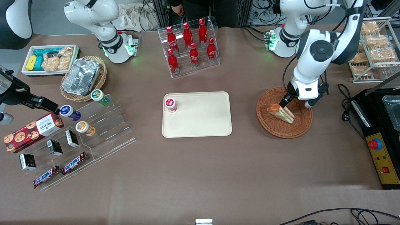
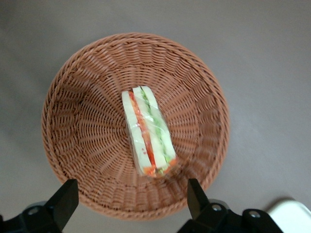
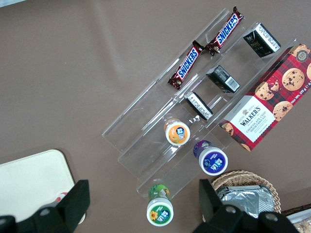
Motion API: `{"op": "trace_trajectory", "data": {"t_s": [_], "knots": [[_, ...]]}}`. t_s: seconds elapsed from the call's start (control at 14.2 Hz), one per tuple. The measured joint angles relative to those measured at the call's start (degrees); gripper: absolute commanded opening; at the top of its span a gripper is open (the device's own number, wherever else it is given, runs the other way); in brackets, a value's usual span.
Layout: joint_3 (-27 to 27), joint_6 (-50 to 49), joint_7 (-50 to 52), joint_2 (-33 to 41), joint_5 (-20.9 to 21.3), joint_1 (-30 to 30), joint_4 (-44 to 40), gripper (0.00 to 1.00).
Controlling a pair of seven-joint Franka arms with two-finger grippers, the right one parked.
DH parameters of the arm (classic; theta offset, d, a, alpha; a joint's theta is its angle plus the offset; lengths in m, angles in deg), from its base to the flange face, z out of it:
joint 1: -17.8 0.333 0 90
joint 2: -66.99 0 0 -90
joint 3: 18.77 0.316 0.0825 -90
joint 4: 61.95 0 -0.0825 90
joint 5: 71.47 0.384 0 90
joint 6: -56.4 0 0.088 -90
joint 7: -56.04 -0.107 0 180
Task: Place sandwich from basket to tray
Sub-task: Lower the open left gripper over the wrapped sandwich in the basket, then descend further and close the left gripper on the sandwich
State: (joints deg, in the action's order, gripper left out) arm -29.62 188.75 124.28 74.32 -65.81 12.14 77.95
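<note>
Both fingers (image 2: pixel 62 200) of gripper (image 2: pixel 130 198) straddle sandwich (image 2: pixel 147 131).

Brown table (image 1: pixel 200 175); dark cables (image 1: pixel 328 215) at its edge.

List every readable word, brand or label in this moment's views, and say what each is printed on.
"SNICKERS": two brown chocolate bars on the clear acrylic stepped stand.
"WALKERS": red cookie box; its smaller print is unreadable.
Coca-Cola script: red bottles, barely legible.
Small cup lids, black boxes: unreadable.
No text on the wrapped triangular sandwich, reddish-brown wicker basket or cream tray.
The open gripper hovers above the basket.
</note>
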Motion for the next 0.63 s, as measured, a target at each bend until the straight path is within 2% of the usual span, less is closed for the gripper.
{"op": "trace_trajectory", "data": {"t_s": [0.28, 0.63], "knots": [[-0.02, 4.42, 7.82, -5.38, 3.93, -0.7, 0.26, 0.99], [0.01, 8.52, 10.96, -10.1, 4.33, -0.75, 0.22, 0.99]]}}
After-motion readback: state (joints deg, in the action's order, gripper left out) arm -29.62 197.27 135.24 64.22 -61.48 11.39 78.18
